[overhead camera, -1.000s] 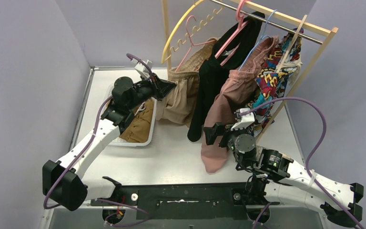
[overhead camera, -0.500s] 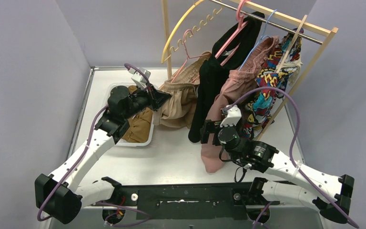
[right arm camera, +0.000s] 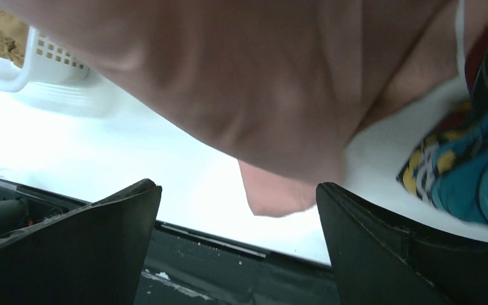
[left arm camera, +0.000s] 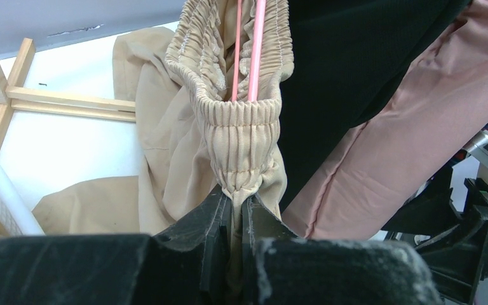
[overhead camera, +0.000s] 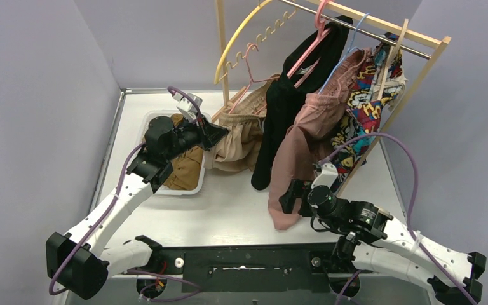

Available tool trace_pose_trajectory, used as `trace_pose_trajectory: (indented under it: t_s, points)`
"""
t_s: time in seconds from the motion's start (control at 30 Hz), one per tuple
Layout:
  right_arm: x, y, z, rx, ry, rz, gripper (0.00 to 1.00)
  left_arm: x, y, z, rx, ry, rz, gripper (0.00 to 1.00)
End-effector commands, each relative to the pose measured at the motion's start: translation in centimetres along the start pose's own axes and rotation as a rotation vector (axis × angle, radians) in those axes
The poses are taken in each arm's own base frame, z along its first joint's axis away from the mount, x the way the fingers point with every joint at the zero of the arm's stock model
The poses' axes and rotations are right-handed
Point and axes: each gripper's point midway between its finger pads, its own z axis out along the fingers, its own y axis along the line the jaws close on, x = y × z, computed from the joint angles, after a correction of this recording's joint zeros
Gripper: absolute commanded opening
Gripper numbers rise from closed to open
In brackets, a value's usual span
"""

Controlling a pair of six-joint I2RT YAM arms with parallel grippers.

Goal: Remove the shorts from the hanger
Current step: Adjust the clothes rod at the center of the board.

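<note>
The beige-tan shorts [overhead camera: 238, 136] hang by their gathered waist on a pink hanger [overhead camera: 249, 60]. My left gripper [overhead camera: 219, 132] is shut on the waistband's lower edge [left arm camera: 248, 136], which pinches between the jaws [left arm camera: 236, 197]; the hanger's pink wires [left arm camera: 254, 44] run inside the waist. Black shorts [overhead camera: 279, 114] and dusty pink shorts [overhead camera: 305, 136] hang to the right. Olive-brown shorts [overhead camera: 187, 168] lie in the white basket. My right gripper [overhead camera: 290, 197] is open and empty, in front of the pink shorts' lower leg [right arm camera: 241, 82], with the hem tip beyond its jaws [right arm camera: 238, 210] and not touching.
A white basket [overhead camera: 178, 190] stands on the table's left. A wooden rack [overhead camera: 413, 89] with a metal rail carries the hangers and a bright patterned garment [overhead camera: 365, 105] at the right. A yellow hanger [overhead camera: 238, 35] hangs at the rack's left post.
My left gripper has pulled the beige waistband left and toward the basket, stretching it along the hanger. My right gripper moved down toward the near edge.
</note>
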Motion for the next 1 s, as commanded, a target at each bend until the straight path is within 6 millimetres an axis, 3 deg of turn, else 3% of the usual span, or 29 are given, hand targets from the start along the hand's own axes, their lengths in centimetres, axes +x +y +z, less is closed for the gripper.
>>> trace_pose_trajectory:
  t_s: [0.0, 0.1, 0.2, 0.33, 0.43, 0.53, 0.63, 0.83, 0.97]
  points:
    - [2.9, -3.3, -0.8, 0.130, 0.086, 0.127, 0.99, -2.7, -1.8, -0.7, 0.052, -0.089, 0.047, 0.00]
    - [3.9, -5.9, -0.6, 0.260, 0.082, 0.175, 0.99, -2.5, -1.9, -0.9, 0.054, -0.088, 0.042, 0.00]
    - [3.4, -7.0, 0.0, 0.345, 0.037, 0.176, 0.99, -2.5, -2.0, -0.8, 0.059, -0.088, 0.034, 0.00]
    - [2.1, -4.5, 1.6, 0.287, 0.044, 0.032, 1.00, -2.7, -2.1, -0.8, 0.061, -0.084, 0.028, 0.00]
    - [3.1, -4.1, 2.4, 0.299, 0.088, -0.011, 0.99, -2.9, -2.2, -1.0, 0.055, -0.090, 0.032, 0.00]
    - [5.0, -6.5, 2.1, 0.421, 0.121, 0.043, 0.98, -3.0, -2.1, -1.2, 0.048, -0.094, 0.034, 0.00]
    - [5.4, -9.3, 1.4, 0.562, 0.077, 0.113, 0.98, -2.9, -2.1, -1.2, 0.048, -0.093, 0.033, 0.00]
    - [4.6, -10.6, 3.0, 0.597, 0.003, 0.168, 0.98, -2.7, -2.2, -0.8, 0.060, -0.082, 0.018, 0.00]
    - [4.4, -12.6, 3.8, 0.673, -0.062, 0.213, 0.98, -2.8, -2.3, -1.0, 0.060, -0.088, 0.016, 0.00]
